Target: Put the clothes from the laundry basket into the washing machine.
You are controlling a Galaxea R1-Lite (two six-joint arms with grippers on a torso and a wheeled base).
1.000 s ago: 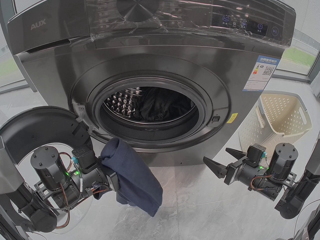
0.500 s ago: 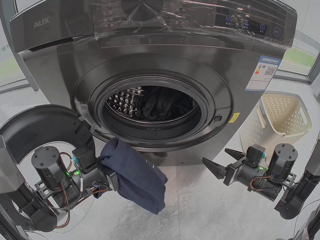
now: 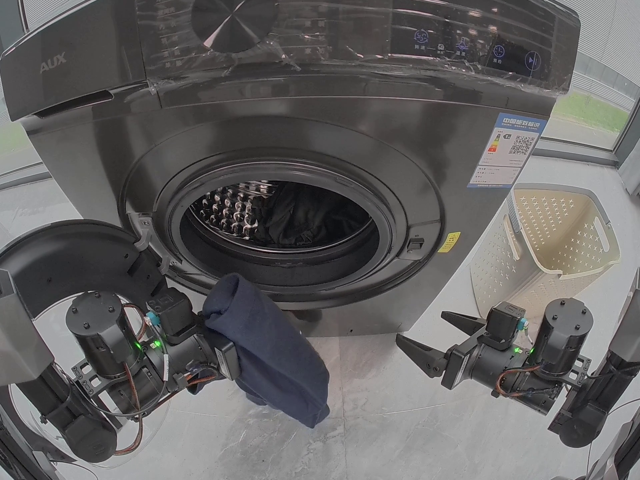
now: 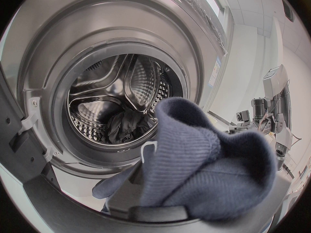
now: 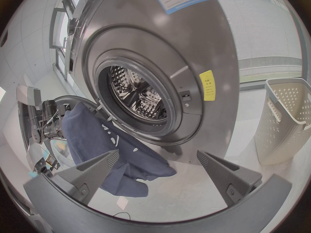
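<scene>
Washing machine [image 3: 300, 121], centre; door [image 3: 67, 255] swung open to its left. Clothes [image 3: 307, 215] inside drum [image 3: 227, 211]. Laundry basket [image 3: 493, 268] on floor [image 3: 387, 401], right. Sweater [image 3: 273, 355] before opening.

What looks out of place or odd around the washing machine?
Wrinkled clear film is taped across the control panel of the washing machine, which is unusual. Nothing else: the left gripper holds a navy garment below the open drum, and the basket stands beside the machine.

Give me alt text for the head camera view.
The left hand holds a navy sweater just below the open mouth of the washing machine, where dark clothes lie in the drum. The right hand, open, hangs near a cream laundry basket.
</scene>
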